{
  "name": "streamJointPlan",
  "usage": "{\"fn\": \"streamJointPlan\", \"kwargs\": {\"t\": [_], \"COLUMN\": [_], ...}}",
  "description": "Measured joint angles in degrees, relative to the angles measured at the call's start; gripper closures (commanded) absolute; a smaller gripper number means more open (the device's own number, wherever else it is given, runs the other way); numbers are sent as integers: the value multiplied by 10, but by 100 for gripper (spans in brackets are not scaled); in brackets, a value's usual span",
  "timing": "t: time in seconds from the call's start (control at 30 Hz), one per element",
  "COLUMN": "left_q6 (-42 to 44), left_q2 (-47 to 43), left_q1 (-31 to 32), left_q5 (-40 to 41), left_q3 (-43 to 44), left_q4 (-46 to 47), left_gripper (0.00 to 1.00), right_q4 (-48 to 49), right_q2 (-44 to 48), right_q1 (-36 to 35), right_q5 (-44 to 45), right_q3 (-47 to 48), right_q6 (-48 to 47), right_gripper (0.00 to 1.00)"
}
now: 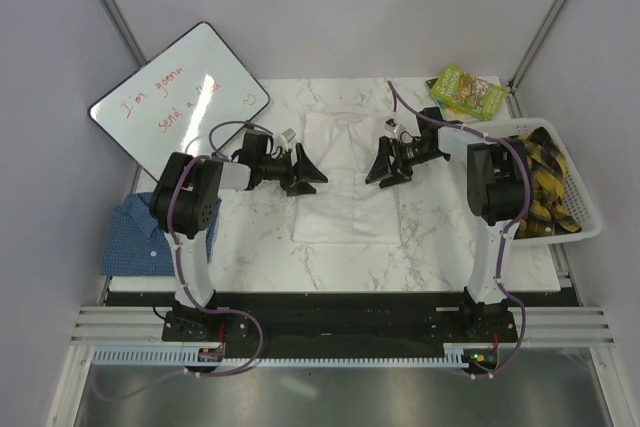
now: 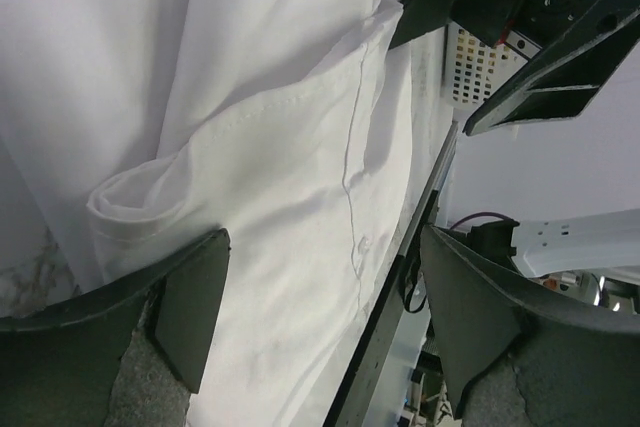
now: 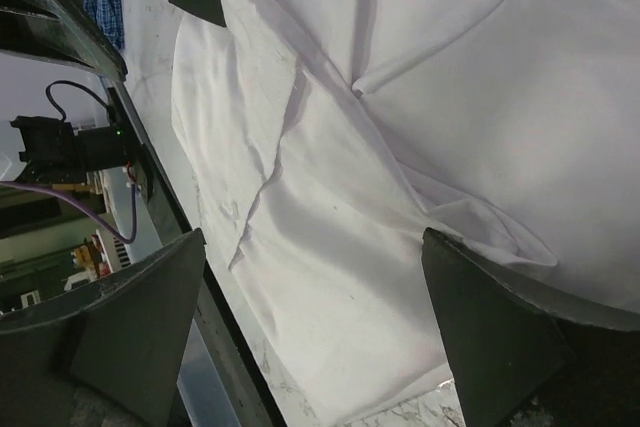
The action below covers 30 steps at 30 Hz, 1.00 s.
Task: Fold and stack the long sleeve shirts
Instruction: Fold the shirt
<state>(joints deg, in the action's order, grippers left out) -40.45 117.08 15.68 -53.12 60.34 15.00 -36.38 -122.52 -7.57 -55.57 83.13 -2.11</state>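
Whiteboard, red handwriting: "I'm gonna send"

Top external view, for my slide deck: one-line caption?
Left gripper and right gripper, open, flank the white shirt.

— What's the room like?
— Plain pale walls on three sides, with slim metal struts running up the far corners. The light is soft and even.
— And the furniture?
— One table with a white marble-patterned top and silver rails along its near edge. A whiteboard with red handwriting sits askew at the far left corner. Below the near edge is a grey, faintly shiny surface.
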Motion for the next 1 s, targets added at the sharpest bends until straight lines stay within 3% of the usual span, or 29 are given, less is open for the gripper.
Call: {"fn": "streamJointPlan", "kwargs": {"t": [0.17, 0.27, 0.37, 0.4, 0.47, 0.5, 0.63, 0.7, 0.83, 1.0], "left_q6": [21, 90, 212, 252, 364, 419, 605, 664, 773, 916], "left_q2": [-30, -95, -204, -238, -336, -386, -553, -596, -658, -721], "left_q1": [-9, -9, -5, -2, 25, 45, 160, 191, 190, 192], "left_q5": [-12, -13, -2, 9, 60, 85, 178, 202, 237, 241], "left_q3": [-14, -13, -12, -13, -37, -61, -197, -251, -337, -436], "left_q4": [-33, -98, -175, -194, -222, -227, -247, -265, -287, -271], "left_gripper": [13, 15, 17, 19, 22, 23, 30, 31, 36, 46], "right_q4": [-16, -57, -93, -100, -105, -104, -94, -81, -68, -49], "right_q2": [9, 39, 89, 107, 138, 146, 161, 177, 284, 522], "right_q1": [-9, -14, -17, -18, -22, -26, -66, -89, -117, -146], "right_q5": [6, 37, 59, 64, 74, 78, 95, 104, 151, 223], "right_q3": [3, 2, 6, 11, 28, 34, 36, -6, -172, -376], "right_q6": [-56, -113, -150, -158, -170, -176, -199, -224, -332, -491], "right_gripper": [2, 3, 10, 18, 24, 29, 31, 32, 32, 44]}}
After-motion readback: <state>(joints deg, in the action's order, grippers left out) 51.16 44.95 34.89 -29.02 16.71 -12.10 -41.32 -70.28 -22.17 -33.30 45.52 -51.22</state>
